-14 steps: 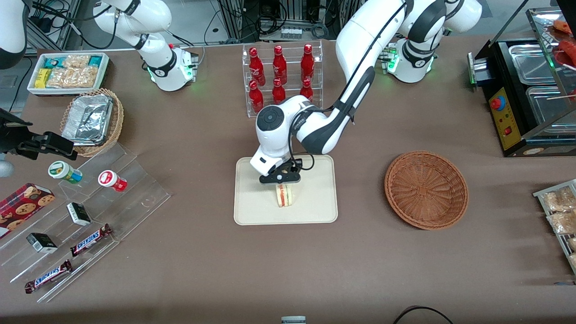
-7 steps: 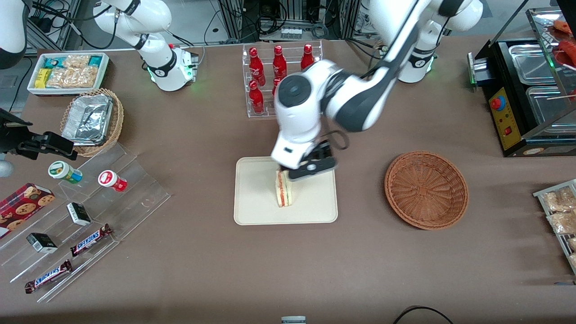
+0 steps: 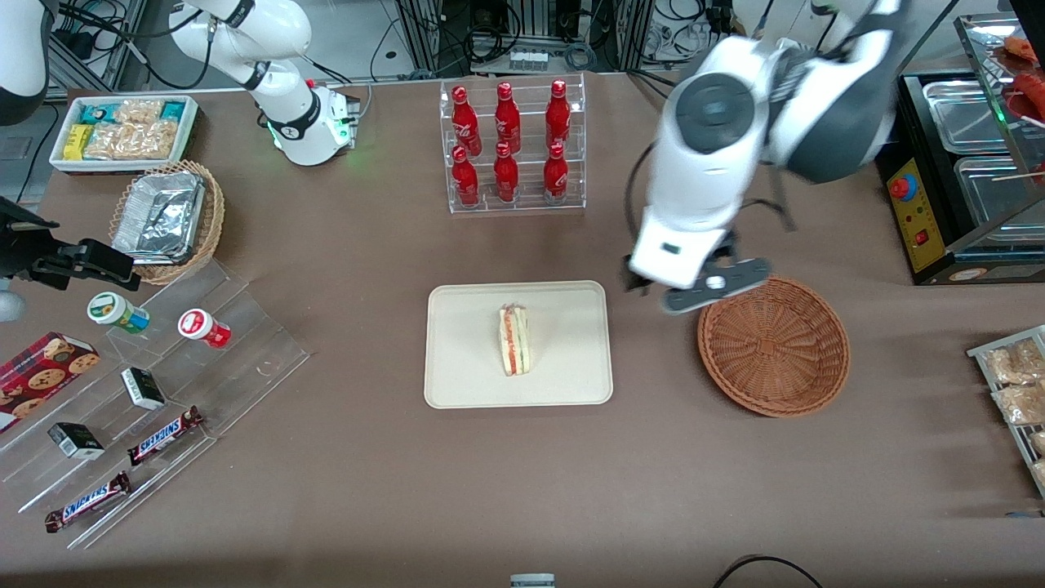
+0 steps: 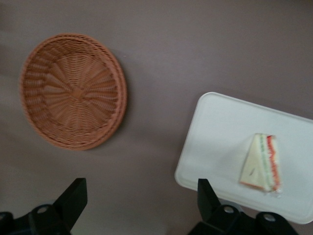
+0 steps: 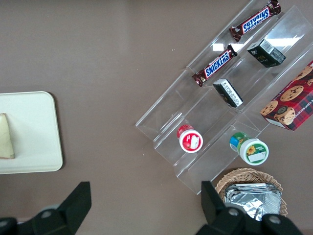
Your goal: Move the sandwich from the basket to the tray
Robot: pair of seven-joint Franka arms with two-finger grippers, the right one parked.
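The sandwich (image 3: 514, 340) stands on its edge near the middle of the tray (image 3: 465, 384), with the red and green filling layers turned up, and nothing touches it. The gripper (image 3: 698, 287) hangs high in the air between the tray and the basket (image 3: 774, 345), over the bare table; its two fingers (image 4: 73, 198) are spread wide apart and hold nothing. The basket has nothing in it, so I judge the task as done. The sandwich looks light and soft, with pale bread that would dent easily and loose layers that could slide apart. If it must be taken again, I would close on the two flat bread faces, low near the thick end, with only gentle force. Standing on a narrow edge it may tip over from a small push. The tray is smooth with a low rim, so the wedge could slip on it. The bench is covered with a brown cloth and has much free room around the tray; the rack of red bottles (image 3: 510, 143) stands well apart, farther from the front camera.
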